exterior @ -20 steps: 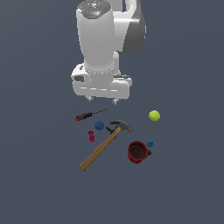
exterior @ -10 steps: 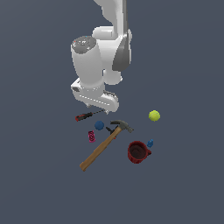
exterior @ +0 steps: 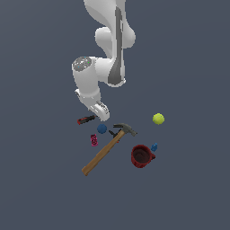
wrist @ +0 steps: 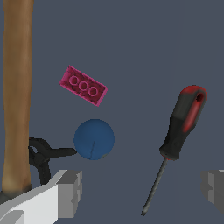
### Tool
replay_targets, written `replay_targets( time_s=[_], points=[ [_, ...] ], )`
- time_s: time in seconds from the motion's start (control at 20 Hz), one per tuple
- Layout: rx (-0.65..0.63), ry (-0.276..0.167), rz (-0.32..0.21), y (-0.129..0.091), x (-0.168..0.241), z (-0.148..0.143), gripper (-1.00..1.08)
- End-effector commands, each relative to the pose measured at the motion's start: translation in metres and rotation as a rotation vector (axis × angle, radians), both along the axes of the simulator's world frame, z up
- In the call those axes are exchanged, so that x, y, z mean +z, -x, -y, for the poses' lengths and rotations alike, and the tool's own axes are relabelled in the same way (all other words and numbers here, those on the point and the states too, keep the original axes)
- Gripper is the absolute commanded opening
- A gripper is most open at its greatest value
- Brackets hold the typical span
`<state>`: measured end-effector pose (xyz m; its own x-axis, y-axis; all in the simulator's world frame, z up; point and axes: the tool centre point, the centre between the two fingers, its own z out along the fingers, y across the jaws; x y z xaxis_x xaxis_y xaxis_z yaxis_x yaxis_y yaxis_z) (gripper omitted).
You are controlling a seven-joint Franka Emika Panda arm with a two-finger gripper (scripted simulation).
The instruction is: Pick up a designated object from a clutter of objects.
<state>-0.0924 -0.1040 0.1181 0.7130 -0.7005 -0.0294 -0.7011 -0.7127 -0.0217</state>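
Note:
The screwdriver (wrist: pixel 181 124) has a red-and-black handle and a thin dark shaft. In the wrist view its shaft tip lies between my open gripper's (wrist: pixel 142 190) two grey fingers (wrist: pixel 70 192), and nothing is held. In the exterior view my gripper (exterior: pixel 101 115) hangs low over the clutter and hides the shaft. Only the screwdriver's handle (exterior: pixel 86 120) shows there, at its exterior view's left side. The blue ball (exterior: pixel 102 129) lies just beyond the fingers (wrist: pixel 94 139).
A wooden-handled hammer (exterior: pixel 103 152) runs diagonally through the clutter, its handle (wrist: pixel 17 87) close to one finger. A small pink-red studded block (exterior: pixel 94 140) lies by the ball. A red mug (exterior: pixel 142 156), small blue piece (exterior: pixel 154 147) and yellow-green ball (exterior: pixel 158 118) sit at the exterior view's right.
The arm has bent over and brought the hand down toward the screwdriver, shifting slightly to the exterior view's left. The objects have not moved.

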Motion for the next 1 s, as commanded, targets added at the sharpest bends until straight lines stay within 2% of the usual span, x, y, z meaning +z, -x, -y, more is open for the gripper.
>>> replay_targets(
  time_s=[0.0,0.5,0.95],
  points=[
    [-0.085,0.006,0.001,0.014,-0.015,0.008,1.00],
    [-0.294,0.031,0.000,0.054,-0.048,0.029,1.00],
    [-0.322,0.036,-0.001,0.060,-0.054,0.032,1.00]
  ],
)
